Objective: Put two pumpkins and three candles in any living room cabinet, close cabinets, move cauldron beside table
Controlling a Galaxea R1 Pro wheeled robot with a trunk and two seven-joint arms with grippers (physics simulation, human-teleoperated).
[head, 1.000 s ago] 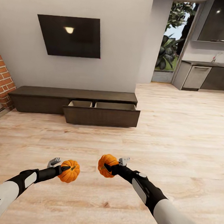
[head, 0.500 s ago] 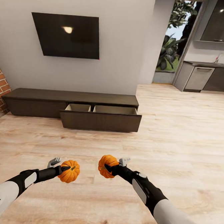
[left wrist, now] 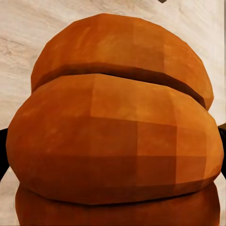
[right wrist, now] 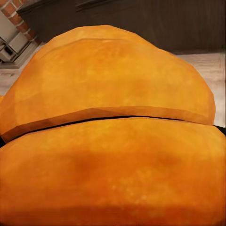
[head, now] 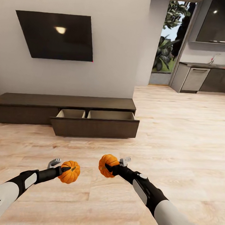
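Two pumpkins are in hand, one per arm, held low over bare wood floor in the head view. The left gripper (head: 62, 169) is clamped on the left pumpkin (head: 69, 172); the right gripper (head: 112, 168) is clamped on the right pumpkin (head: 107, 166). The two fruits sit near each other without touching. Ahead, against the white wall under a dark TV (head: 56, 35), stands the cabinet (head: 42, 101), well apart from the arms. Its right-hand drawer (head: 94, 126) is pulled out, showing two pale compartments that look empty from here. To the right, an opening leads to grey kitchen units (head: 192, 78) and a glass door with greenery outside. The likely next step is to close the gap and lower each pumpkin into the drawer. The risks, as I judge them: the grips look to be on rounded, ribbed skin, so a jolt while driving could let a pumpkin roll free onto the floor; arriving too close could knock the base or an arm against the protruding drawer front and push it shut; releasing from too high could bounce a pumpkin over the low drawer wall. Much is hard to read. In the left wrist view orange pumpkin skin (left wrist: 117, 132) blocks the fingers, and the right wrist view is much the same (right wrist: 113, 141), with a strip of dark cabinet front (right wrist: 141, 19) behind. The cabinet's left end is cut off at the frame edge.
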